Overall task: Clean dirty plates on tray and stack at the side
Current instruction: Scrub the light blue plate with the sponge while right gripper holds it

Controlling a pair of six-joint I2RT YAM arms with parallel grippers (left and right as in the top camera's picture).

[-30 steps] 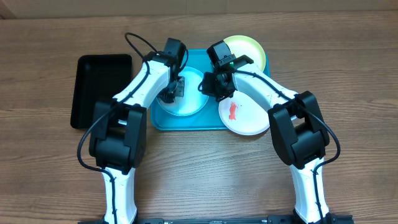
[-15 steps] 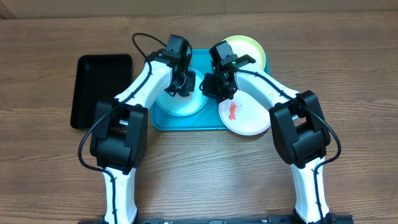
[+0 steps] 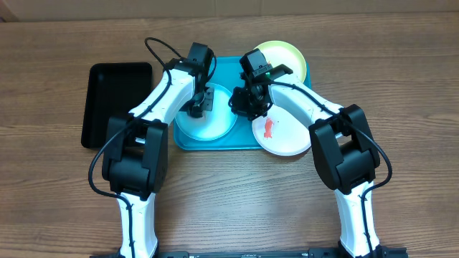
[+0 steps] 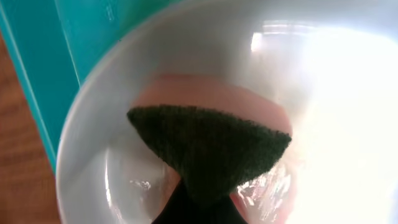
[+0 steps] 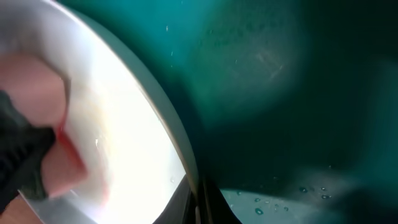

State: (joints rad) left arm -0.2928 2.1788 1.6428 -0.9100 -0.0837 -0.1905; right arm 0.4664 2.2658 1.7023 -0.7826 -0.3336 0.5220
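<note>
At the far left of the overhead view a black tray (image 3: 118, 100) is lying on the wooden table (image 3: 57, 43), apart from the rest. Right of it, the left gripper (image 3: 199, 106) is reaching down over the light blue plate (image 3: 208, 127), its jaws closed on a sponge (image 4: 211, 149) with a pink side facing the plate's inside. That plate is sitting in the left half of the turquoise tray (image 3: 224, 72) at the frame's centre. Just right, the right gripper (image 3: 246, 106) is pinching the plate's right rim, closed tight. Lower right, a white plate (image 3: 287, 137) bearing a red smear (image 3: 267, 127) is overlapping the tray's right edge. At the upper right, a yellow-green plate (image 3: 290, 57) is resting at the tray's corner.
</note>
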